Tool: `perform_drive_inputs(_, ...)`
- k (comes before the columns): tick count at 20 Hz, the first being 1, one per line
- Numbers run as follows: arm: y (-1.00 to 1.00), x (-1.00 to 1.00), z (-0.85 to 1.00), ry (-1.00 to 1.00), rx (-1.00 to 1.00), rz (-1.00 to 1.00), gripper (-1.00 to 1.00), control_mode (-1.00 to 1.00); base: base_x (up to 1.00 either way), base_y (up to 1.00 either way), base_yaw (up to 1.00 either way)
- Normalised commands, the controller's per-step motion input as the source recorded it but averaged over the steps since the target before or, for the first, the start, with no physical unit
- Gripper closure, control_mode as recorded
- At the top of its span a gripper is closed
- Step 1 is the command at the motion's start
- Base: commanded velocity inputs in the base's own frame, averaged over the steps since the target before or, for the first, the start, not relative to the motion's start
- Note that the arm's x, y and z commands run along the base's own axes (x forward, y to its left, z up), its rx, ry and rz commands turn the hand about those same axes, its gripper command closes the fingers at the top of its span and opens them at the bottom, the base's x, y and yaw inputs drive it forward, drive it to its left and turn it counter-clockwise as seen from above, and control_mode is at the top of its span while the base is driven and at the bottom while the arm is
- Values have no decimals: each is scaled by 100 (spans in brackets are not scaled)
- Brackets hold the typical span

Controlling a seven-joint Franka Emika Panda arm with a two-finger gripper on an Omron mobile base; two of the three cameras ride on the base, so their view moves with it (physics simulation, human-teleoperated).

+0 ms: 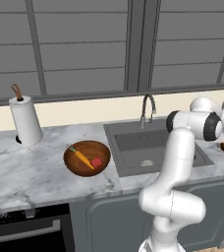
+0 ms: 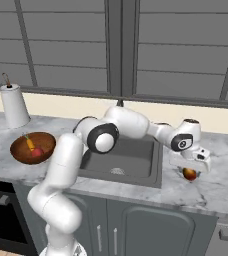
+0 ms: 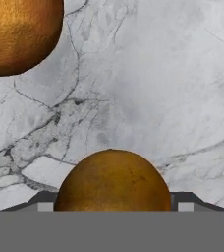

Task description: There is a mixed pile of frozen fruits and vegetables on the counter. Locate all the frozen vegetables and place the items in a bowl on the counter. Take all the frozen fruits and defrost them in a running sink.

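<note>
A: Where is the end effector (image 2: 190, 169)?

B: Low over the marble desk (image 1: 15, 172), right of the sink (image 1: 148, 147). One orange-brown fruit (image 3: 114, 179) sits between its fingertips (image 3: 44, 199); whether they are gripping it or merely straddling it, I cannot tell. A second fruit (image 3: 20, 32) lies near on the desk.

A: And the vegetables?

B: The carrot (image 1: 81, 157) and the red piece (image 1: 97, 162) lie in the wooden bowl (image 1: 74, 167), left of the sink. A paper towel roll (image 1: 24, 119) stands further left.
</note>
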Motion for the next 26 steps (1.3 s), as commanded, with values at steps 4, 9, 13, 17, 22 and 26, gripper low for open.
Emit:
perform_drive_inputs(4, 44, 5, 47, -2, -6, -1, 100, -100, 0, 0, 0)
perform_drive_inputs(9, 84, -17, 35, -3, -3, 1, 100, -100, 0, 0, 0)
perform_drive_inputs(13, 98, -37, 31, 0, -5, 2, 100, -100, 0, 0, 0)
perform_drive_inputs(17, 95, -34, 15, 0, -3, 1, 100, -100, 0, 0, 0)
perform_drive_inputs(22, 84, -1, 6, 0, 1, -3, 100, -100, 0, 0, 0)
perform_drive_inputs(26, 92, 40, -9, 9, 0, 0, 100, -100, 0, 0, 0)
